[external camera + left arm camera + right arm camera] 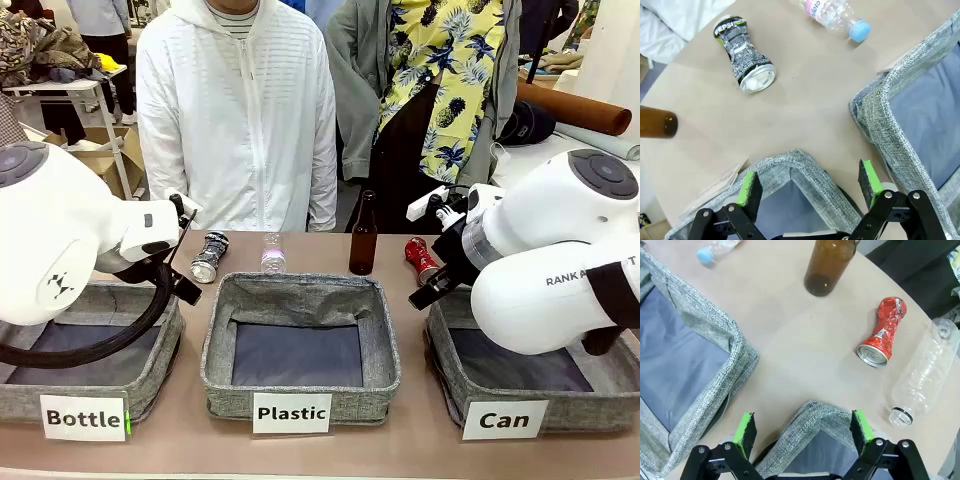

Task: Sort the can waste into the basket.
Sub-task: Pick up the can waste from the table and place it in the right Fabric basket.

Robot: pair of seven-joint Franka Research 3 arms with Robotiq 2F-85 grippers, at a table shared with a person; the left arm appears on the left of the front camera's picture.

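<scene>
**Both claws released above the bins; two crushed cans lie on the tabletop**

The left claw (810,182) hangs spread wide and holds nothing. Its black linkage fingers end in green pads (749,187) on either side of a corner of the Bottle bin (150,385). The right claw (803,426) is spread just as wide and is also empty, poised above a rounded corner of the Can basket (585,410). The basket is a soft, felt-like grey rectangle with a smooth dark lining and a white label on its near wall. The Plastic bin (300,290), of the same fabric, sits between those two.

The silver can (745,55) lies on its side beyond the left claw, on the smooth tan tabletop (420,445). It is thin metal with dense black print, squeezed in at the waist. In the left wrist view its long axis runs diagonally and its bright lid end faces back toward the claw. It rests apart from the bins, past the gap between Bottle and Plastic.

The red can (882,330) lies on its side beyond the right claw, crumpled and pinched at the middle. Its long axis is diagonal and its silver lid faces the claw. It lies outside the Can basket, near the basket's far corner.

A brown glass bottle (363,240) stands upright just beside the red can. A ribbed clear plastic bottle (922,375) with no cap lies on the can's other side. Another clear bottle (832,15) with a blue cap lies near the silver can.
</scene>
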